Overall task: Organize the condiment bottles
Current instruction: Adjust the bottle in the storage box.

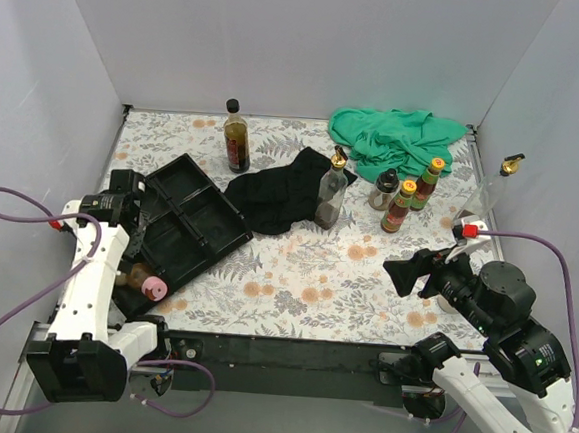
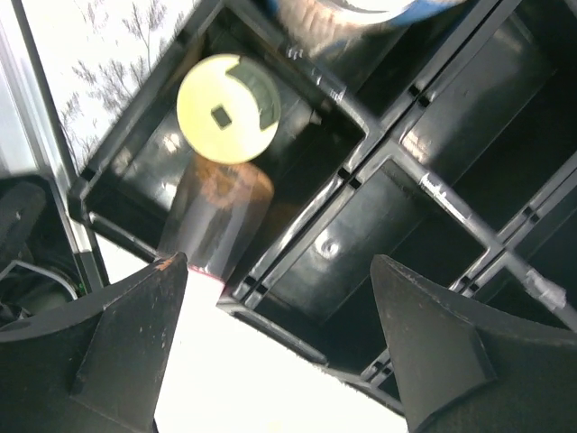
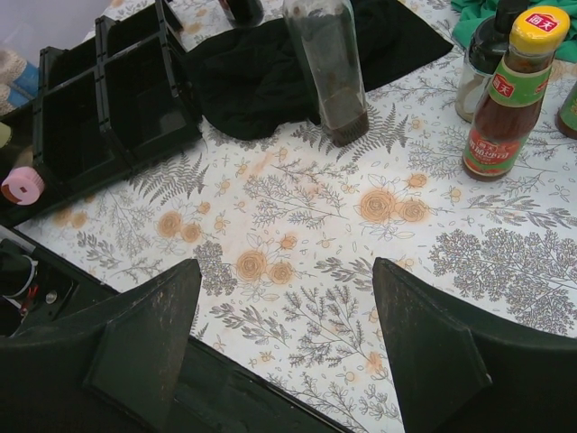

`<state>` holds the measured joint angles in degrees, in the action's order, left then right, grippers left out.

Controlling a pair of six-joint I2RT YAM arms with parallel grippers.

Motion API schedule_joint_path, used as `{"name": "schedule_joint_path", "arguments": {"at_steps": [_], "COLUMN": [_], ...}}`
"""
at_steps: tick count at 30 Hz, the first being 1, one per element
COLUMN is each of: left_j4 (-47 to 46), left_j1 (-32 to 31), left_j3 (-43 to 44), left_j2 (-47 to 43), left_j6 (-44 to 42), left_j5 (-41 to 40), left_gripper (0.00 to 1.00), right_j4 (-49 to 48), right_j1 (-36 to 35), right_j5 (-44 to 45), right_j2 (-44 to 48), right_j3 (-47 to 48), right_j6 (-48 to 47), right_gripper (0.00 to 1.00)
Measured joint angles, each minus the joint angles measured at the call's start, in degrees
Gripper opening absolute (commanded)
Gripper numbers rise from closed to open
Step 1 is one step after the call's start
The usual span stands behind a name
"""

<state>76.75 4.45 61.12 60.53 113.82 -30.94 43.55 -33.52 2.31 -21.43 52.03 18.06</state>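
My left gripper (image 1: 136, 227) hangs open and empty over the left end of the black compartmented tray (image 1: 200, 228). In the left wrist view its fingertips straddle the tray's edge (image 2: 297, 311), and a yellow-lidded shaker (image 2: 227, 108) stands in a corner compartment just ahead. A pink-lidded shaker (image 1: 151, 288) sits at the tray's near end. My right gripper (image 1: 406, 271) is open and empty above the floral table (image 3: 287, 266). A clear gold-spouted bottle (image 1: 332, 192), two red sauces (image 1: 399, 207), a black-lidded shaker (image 1: 383, 189) and a dark black-capped bottle (image 1: 237, 137) stand on the table.
A black cloth (image 1: 281, 194) lies between the tray and the clear bottle. A green cloth (image 1: 396, 135) is bunched at the back right. Another gold-spouted bottle (image 1: 500, 181) stands by the right wall. White walls close in three sides.
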Motion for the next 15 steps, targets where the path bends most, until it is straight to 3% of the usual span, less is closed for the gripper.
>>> {"name": "schedule_joint_path", "arguments": {"at_steps": [12,15], "left_j4": [0.2,0.6], "left_j1": [0.0,0.0], "left_j3": [-5.3,-3.9], "left_j2": [-2.5,-2.2], "left_j6": [0.5,-0.5], "left_j5": [8.1,7.1], "left_gripper": [0.74,0.75], "right_j4": [-1.6,-2.7], "right_j1": [0.0,0.0], "right_j5": [-0.3,-1.8], "right_j2": [1.4,1.0], "right_j3": [-1.4,-3.1], "right_j6": [0.8,0.9], "right_gripper": [0.84,0.79]}}
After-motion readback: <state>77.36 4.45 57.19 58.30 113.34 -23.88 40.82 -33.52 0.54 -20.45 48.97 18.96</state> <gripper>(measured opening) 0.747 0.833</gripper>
